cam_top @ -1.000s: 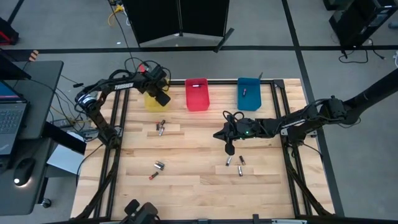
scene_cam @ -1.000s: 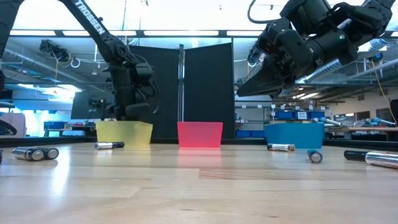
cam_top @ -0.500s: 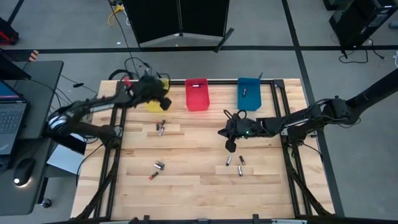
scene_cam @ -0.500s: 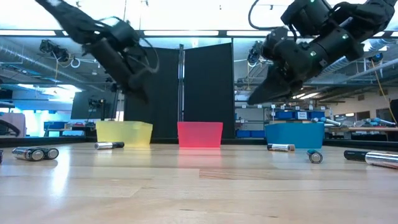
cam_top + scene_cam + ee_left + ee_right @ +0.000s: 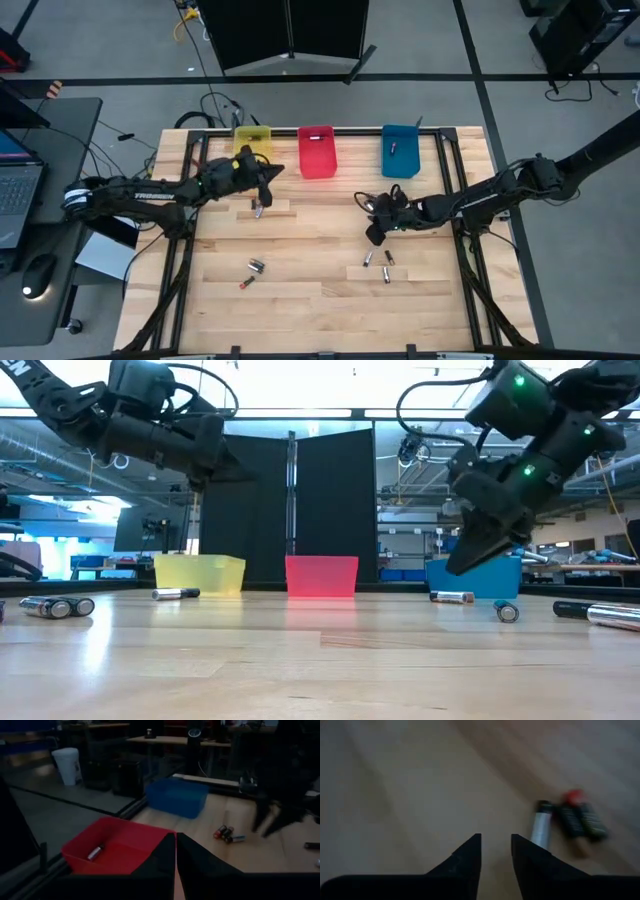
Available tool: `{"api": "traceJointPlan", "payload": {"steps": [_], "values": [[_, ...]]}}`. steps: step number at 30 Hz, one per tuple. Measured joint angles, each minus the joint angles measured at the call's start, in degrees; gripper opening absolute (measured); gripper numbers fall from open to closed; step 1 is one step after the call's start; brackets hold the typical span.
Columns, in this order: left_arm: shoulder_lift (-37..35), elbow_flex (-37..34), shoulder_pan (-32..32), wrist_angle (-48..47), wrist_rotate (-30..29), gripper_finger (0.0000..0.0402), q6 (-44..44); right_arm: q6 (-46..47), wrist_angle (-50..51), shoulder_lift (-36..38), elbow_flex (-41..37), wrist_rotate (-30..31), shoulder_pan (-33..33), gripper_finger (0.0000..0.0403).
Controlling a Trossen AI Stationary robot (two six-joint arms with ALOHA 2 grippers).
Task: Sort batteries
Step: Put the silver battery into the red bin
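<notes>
High view: slatted wooden table, three translucent plastic bins along far edge – yellow bin, red bin, blue bin. Left gripper above cells just in front of yellow bin. Right gripper near mid-table, just beside three batteries. More small cylinders at front left.

Low view: both grippers raised off wood; metallic cylinders lying flat on surface.

Left wrist view: fingers pressed together, nothing between; red bin holds one silvery cell.

Right wrist view: fingers slightly apart, empty; silvery and dark red-tipped cells on smooth wood ahead.
</notes>
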State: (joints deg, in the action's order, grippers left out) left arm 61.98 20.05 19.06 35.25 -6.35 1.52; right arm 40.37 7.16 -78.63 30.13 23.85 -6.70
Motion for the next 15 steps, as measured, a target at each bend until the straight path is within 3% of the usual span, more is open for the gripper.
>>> {"api": "traceJointPlan", "payload": {"steps": [4,15], "values": [[0.0,-0.45,-0.75,0.08,-0.04,0.0025,-1.09,0.65,2.34,-0.02,0.0,3.79,-0.04,0.0135],[0.02,-0.48,-0.86,-0.44,-0.17,0.0025,-1.38,0.6,1.95,-3.4,0.0,3.92,1.34,0.0135]]}}
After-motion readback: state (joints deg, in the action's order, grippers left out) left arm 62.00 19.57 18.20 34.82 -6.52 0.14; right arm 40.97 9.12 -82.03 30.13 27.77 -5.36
